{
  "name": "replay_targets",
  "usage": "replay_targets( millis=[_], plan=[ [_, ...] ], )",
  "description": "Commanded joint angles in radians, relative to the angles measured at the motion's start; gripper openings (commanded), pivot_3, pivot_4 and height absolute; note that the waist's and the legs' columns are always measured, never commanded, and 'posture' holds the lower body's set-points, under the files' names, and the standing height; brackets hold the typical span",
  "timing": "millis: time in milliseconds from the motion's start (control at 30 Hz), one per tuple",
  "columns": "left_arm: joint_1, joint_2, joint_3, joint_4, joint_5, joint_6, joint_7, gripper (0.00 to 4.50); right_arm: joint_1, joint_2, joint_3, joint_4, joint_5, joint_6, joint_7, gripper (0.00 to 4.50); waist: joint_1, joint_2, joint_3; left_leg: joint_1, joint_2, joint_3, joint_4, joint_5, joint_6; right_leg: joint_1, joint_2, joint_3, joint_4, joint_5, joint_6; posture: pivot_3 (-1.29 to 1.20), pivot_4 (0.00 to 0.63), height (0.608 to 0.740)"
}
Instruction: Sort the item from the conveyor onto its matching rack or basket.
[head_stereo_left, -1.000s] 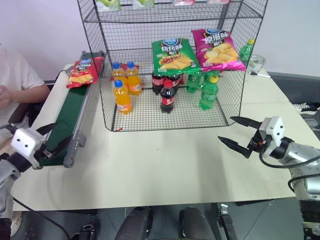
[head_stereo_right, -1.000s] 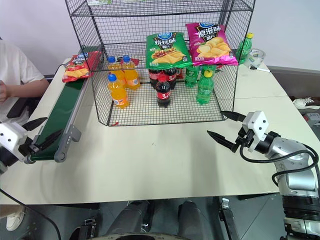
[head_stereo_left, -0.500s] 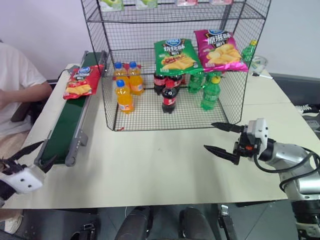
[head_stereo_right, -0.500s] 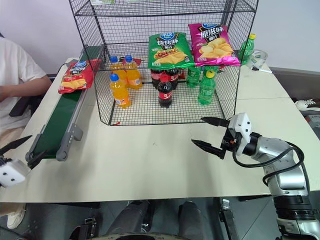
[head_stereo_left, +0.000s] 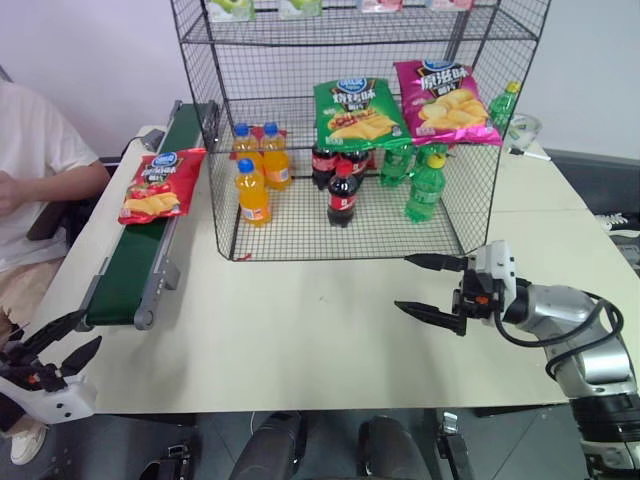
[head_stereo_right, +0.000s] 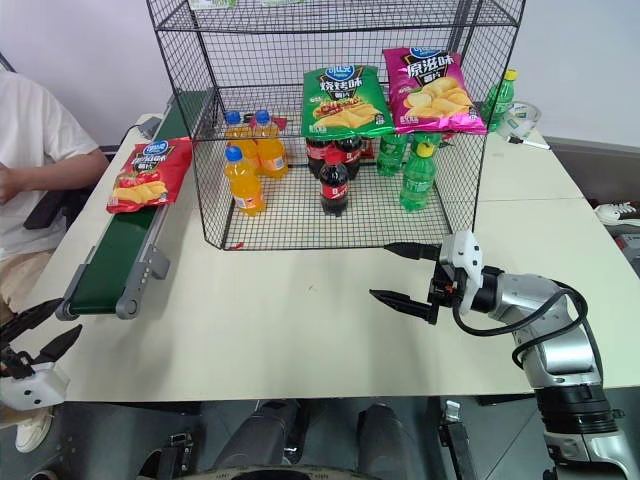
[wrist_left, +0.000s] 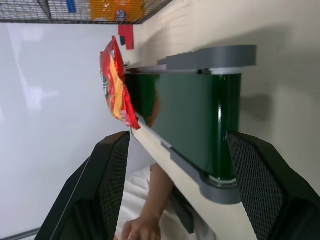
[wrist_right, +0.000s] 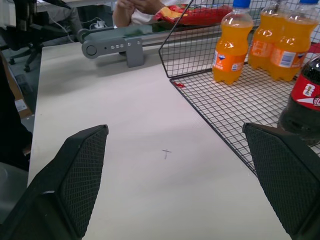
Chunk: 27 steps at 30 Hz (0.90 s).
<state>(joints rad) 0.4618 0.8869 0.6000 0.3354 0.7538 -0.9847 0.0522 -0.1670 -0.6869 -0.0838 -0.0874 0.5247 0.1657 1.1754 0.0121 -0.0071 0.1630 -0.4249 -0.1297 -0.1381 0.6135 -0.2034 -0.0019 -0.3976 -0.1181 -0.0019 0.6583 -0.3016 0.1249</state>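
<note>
The item, a red chip bag (head_stereo_left: 160, 185), lies flat on the dark-green conveyor (head_stereo_left: 135, 270), about halfway along the belt, beside the black wire rack (head_stereo_left: 470, 200). My left gripper (head_stereo_left: 88, 330) hangs open and empty off the table's front left corner, short of the belt's near end. Its wrist view looks along the conveyor (wrist_left: 195, 120) to the bag (wrist_left: 116, 82). My right gripper (head_stereo_left: 400, 282) is open and empty, low over the table in front of the rack's right half and pointing left.
A green chip bag (head_stereo_left: 355, 112) and a pink one (head_stereo_left: 442, 100) rest on the rack's middle tier. Orange (head_stereo_left: 252, 192), cola (head_stereo_left: 342, 195) and green (head_stereo_left: 424, 187) bottles stand on its floor. A person in a white shirt (head_stereo_left: 30, 150) sits beyond the conveyor.
The red bag has ridden down the belt toward me. My left gripper has drawn back and down from the belt's near end and rolled. My right gripper has moved left.
</note>
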Motion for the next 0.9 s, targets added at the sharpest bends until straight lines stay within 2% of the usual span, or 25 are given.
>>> replay_targets(
  millis=[33,467,900],
  plan=[
    [0.003,0.021,-0.007,0.010,-0.012,0.049,0.065,3.20,-0.013,0.000,-0.013,-0.029,0.010,-0.001,0.000,4.50,0.000,0.000,0.000,0.000,0.000,0.000,0.000,0.000,0.000,0.000,0.000,0.000,0.000,0.000,0.000,0.00,0.150,0.740],
    [0.018,-0.008,-0.052,-0.093,0.022,0.228,0.217,3.20,0.009,0.003,-0.009,-0.140,0.120,0.129,0.025,4.50,0.000,0.000,0.000,0.000,0.000,0.000,0.000,0.000,0.000,0.000,0.000,0.000,0.000,0.000,0.000,0.00,0.150,0.740],
    [0.032,-0.016,-0.136,-0.140,0.007,0.300,0.248,3.20,-0.011,0.012,-0.009,-0.140,0.096,0.131,-0.009,4.50,0.000,0.000,0.000,0.000,0.000,0.000,0.000,0.000,0.000,0.000,0.000,0.000,0.000,0.000,0.000,0.00,0.150,0.740]
  ],
)
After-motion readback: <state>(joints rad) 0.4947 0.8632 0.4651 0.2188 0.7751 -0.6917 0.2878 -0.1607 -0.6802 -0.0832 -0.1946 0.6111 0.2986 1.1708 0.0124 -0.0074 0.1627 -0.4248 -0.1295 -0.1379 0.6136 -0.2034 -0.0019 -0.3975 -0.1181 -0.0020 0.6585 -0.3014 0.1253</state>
